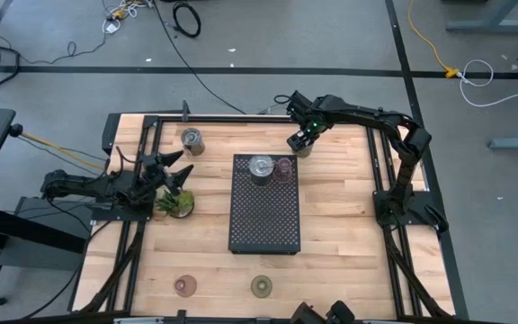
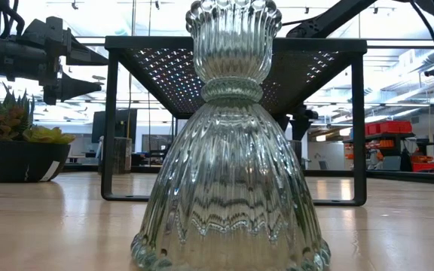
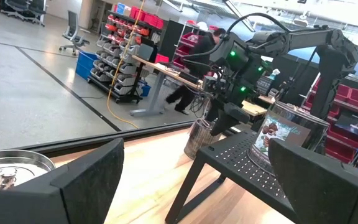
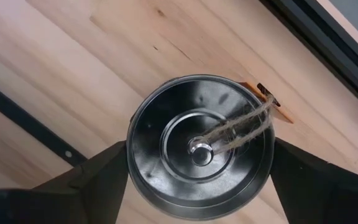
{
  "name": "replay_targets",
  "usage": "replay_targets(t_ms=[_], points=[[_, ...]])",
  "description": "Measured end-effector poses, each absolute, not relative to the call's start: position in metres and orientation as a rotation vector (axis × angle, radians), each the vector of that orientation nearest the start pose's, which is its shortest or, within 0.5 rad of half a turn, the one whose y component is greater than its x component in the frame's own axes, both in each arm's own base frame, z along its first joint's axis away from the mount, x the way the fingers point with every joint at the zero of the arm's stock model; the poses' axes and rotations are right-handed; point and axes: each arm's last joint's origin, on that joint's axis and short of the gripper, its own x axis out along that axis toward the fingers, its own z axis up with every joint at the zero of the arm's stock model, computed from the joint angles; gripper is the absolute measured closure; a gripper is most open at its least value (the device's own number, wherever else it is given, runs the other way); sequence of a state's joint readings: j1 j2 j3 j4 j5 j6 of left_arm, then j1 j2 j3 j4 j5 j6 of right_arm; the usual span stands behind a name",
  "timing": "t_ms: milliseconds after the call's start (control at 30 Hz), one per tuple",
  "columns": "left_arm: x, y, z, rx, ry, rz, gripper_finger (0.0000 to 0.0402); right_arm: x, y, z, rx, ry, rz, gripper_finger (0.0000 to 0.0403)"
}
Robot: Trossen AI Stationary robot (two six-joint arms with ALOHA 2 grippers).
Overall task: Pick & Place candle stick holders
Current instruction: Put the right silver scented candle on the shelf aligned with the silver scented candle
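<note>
Right end effector [image 1: 300,144]: at the far side of the table [image 1: 340,225], just beyond the tray's far right corner, pointing down over a glass jar with a metal lid. Its two fingers [image 4: 98,180] stand on either side of the jar's wall, close beside it; they are parted, and whether they press the glass cannot be told.
Glass jar below the right end effector: upright on the bare wood, closed by a knobbed metal lid, with a loop of twine [image 4: 241,130] lying across the lid and over its rim.
Left end effector [image 1: 180,174]: waits at the table's left edge with its fingers spread wide and nothing between them.
Plant [image 1: 176,203]: just beside the left end effector, on its near side.
Second lidded glass jar: on the wood beyond the left end effector, apart from it.
Black tray [image 1: 264,216]: mid-table, between the two end effectors; a third glass jar [image 1: 260,168] and a pinkish glass candle holder [image 1: 284,167] sit side by side on its far end.
Near edge: a brownish-pink glass candle holder and an olive-green one [image 1: 261,287], well apart from both end effectors.
</note>
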State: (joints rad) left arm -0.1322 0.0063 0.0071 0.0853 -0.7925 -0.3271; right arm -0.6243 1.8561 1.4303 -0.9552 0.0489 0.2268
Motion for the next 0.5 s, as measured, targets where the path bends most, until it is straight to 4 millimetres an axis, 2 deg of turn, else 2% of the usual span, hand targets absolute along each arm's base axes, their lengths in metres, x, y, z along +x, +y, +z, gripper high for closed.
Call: replay_targets(t_ms=[300,500], points=[[0.091,0.009,0.173,-0.353,-0.186,0.642,0.0003,0.285,-0.208,0.222,0.600,1.305,-0.708,0.0078],[0.091,0.009,0.173,-0.353,-0.186,0.642,0.0003,0.275,-0.206,0.248,0.593,1.314,-0.732,0.0078]])
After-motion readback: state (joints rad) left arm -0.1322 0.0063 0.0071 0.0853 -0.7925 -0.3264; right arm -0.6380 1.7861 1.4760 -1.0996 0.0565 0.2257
